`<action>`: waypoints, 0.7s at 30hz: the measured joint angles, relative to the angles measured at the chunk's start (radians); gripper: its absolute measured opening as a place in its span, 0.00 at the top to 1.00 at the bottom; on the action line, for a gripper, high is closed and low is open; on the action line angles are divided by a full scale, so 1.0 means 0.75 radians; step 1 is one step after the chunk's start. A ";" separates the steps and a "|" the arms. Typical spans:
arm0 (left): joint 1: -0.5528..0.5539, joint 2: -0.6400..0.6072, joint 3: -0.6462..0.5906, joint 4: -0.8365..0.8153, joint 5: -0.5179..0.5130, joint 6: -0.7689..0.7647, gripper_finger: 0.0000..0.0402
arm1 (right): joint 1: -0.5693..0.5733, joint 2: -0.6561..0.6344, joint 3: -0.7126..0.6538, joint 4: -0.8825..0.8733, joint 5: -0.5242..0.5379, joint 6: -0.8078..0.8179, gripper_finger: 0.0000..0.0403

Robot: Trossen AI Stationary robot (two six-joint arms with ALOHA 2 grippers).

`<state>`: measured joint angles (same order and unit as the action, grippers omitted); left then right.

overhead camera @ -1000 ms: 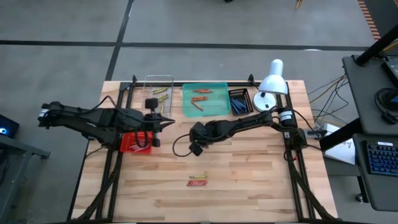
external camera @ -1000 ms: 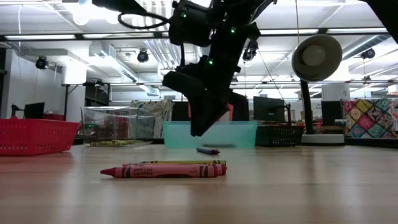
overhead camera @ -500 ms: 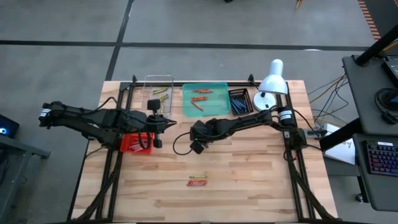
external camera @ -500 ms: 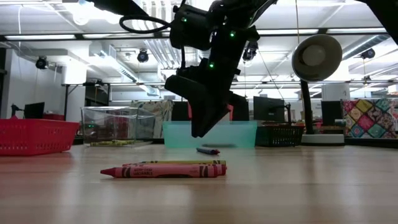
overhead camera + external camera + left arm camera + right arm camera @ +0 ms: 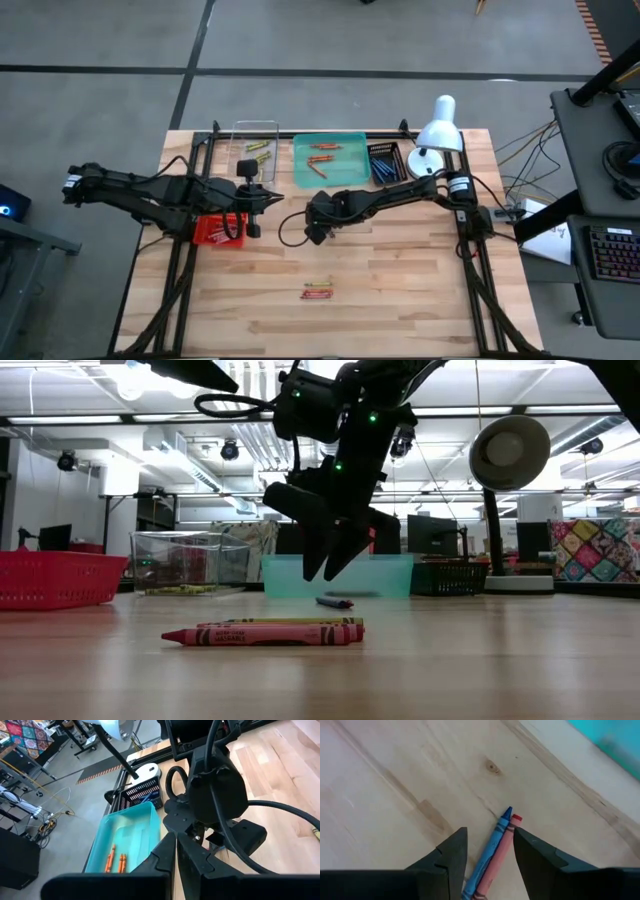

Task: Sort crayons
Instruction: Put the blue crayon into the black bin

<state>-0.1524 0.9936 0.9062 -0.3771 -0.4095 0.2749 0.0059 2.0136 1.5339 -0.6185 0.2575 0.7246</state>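
Observation:
A blue crayon (image 5: 494,845) and a red crayon (image 5: 503,851) lie side by side on the wooden table. My right gripper (image 5: 490,865) hangs open just above them, one finger on either side, touching neither. The low view shows its fingertips (image 5: 322,572) clear of the table top. Nearer the front edge lie two red crayons (image 5: 265,634) and a yellow one (image 5: 290,621), seen together from above as the front group of crayons (image 5: 318,291). My left gripper (image 5: 277,197) waits shut and empty above the table's left half, beside the red basket (image 5: 218,230).
Along the far edge stand a clear box (image 5: 255,148) with yellow-green crayons, a teal tray (image 5: 348,170) with orange ones, a black basket (image 5: 385,160) with blue ones, and a white lamp (image 5: 438,128). A cable loop (image 5: 290,235) hangs by the right gripper.
My right gripper has opened in place above the blue and red crayons; its fingers, together a second ago, now stand spread. The crayons on the table have not moved.

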 joint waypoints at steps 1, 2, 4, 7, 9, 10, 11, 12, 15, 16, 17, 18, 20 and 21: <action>0.000 0.000 0.000 0.000 0.000 0.000 1.00 | 0.000 0.000 -0.001 0.002 0.002 0.001 0.62; 0.000 0.000 0.000 0.000 0.000 0.000 1.00 | 0.000 0.000 -0.002 0.005 0.003 0.002 0.63; 0.000 0.000 0.000 0.000 0.000 0.000 1.00 | 0.000 0.000 -0.005 0.008 0.006 0.012 0.63; 0.000 0.000 0.000 0.000 0.000 -0.001 1.00 | 0.000 0.000 -0.015 0.011 0.007 0.015 0.64; 0.000 0.000 0.000 -0.001 0.000 0.000 1.00 | 0.000 0.000 -0.024 0.011 0.006 0.015 0.65; 0.000 0.000 0.000 -0.002 0.000 0.000 1.00 | 0.000 0.001 -0.027 0.010 0.006 0.010 0.65; 0.000 0.000 0.000 -0.003 -0.001 0.000 1.00 | 0.001 0.001 -0.027 0.010 0.005 0.003 0.65; 0.000 0.000 0.000 -0.003 -0.001 0.000 1.00 | 0.002 0.001 -0.027 0.011 -0.002 -0.003 0.66; 0.000 -0.001 0.000 -0.006 -0.001 0.000 1.00 | 0.009 0.001 -0.027 0.012 -0.006 -0.012 0.69; 0.000 -0.001 0.000 -0.007 -0.001 0.000 1.00 | 0.011 0.001 -0.027 0.011 -0.018 -0.014 0.70; 0.000 -0.001 0.000 -0.008 -0.001 -0.005 1.00 | 0.012 0.001 -0.027 0.010 -0.036 -0.019 0.73; 0.000 -0.001 0.000 -0.008 -0.001 -0.005 1.00 | 0.012 0.001 -0.027 0.011 -0.053 -0.024 0.76; 0.000 -0.001 0.000 -0.008 -0.001 -0.005 1.00 | 0.013 0.001 -0.027 0.009 -0.073 -0.038 0.85; 0.000 -0.001 0.000 -0.008 -0.001 -0.005 1.00 | 0.012 0.001 -0.027 0.010 -0.072 -0.043 0.91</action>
<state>-0.1524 0.9932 0.9062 -0.3834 -0.4103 0.2714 0.0151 2.0140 1.5133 -0.6111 0.2036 0.6923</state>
